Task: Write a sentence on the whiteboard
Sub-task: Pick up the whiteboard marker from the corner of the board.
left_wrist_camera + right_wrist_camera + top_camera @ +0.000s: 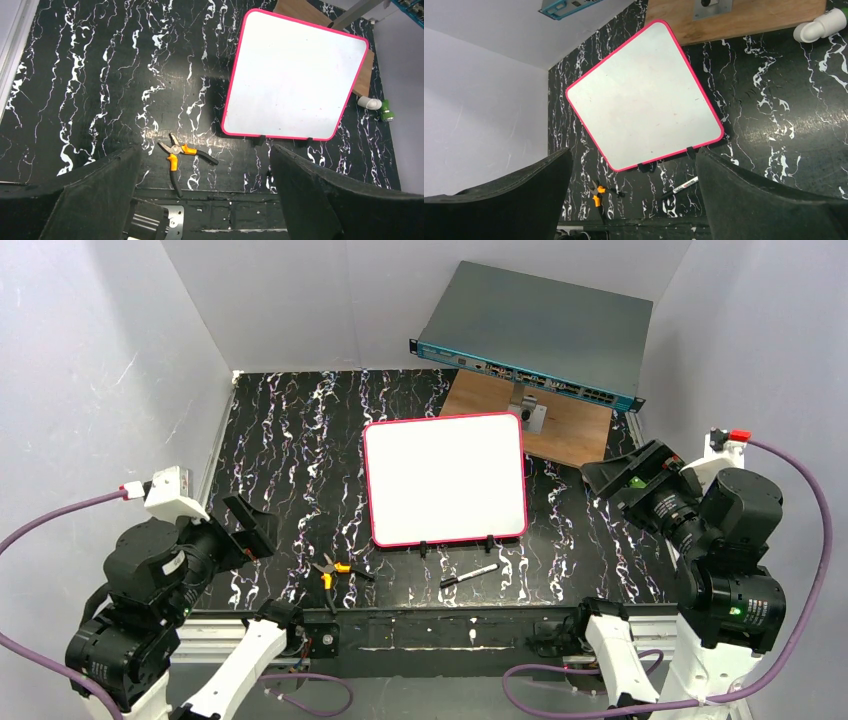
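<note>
**Plain whiteboard, jaws spread wide**

Your whiteboard stands tilted out ahead, between your left gripper and right gripper, its face all white. A marker lies by its near edge. Pliers lie nearer your left jaws. Both jaws gape, holding nothing.

The switch box covers the far part of the wooden board; the right wrist view shows only the box's corner at the top edge. Print on the marker is too small to read. The white pipe elbow runs off the right edge, and each wrist view crops its own fingers at the bottom
</note>
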